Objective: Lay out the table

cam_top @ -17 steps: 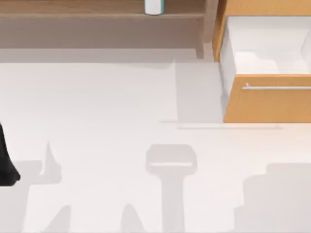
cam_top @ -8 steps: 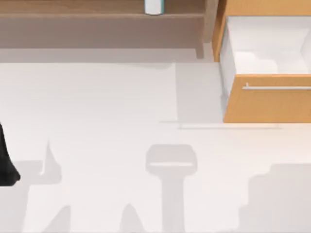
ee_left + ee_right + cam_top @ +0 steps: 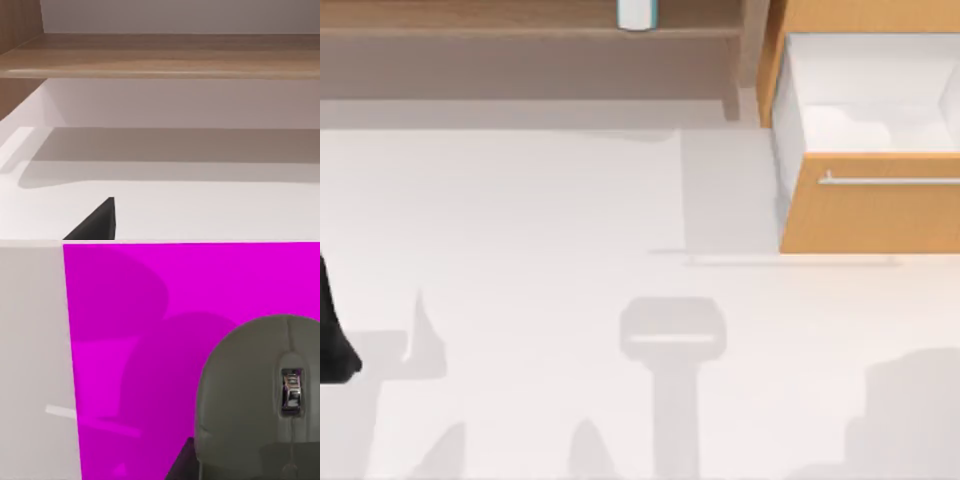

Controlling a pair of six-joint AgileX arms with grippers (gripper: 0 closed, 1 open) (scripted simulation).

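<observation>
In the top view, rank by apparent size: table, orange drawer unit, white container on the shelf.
1. Table, by far the largest.
2. Orange drawer unit, drawer pulled open.
3. White container on the brown shelf, smallest and cut off at the frame's top.

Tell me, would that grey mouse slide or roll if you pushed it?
The mouse looks low and domed, so it would likely slide on the pink mat, not roll. Its smooth rounded shell could slip between fingers. It seems stiff, probably light.

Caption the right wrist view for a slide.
A grey computer mouse rests on a magenta mat laid on the off-white table.
</observation>
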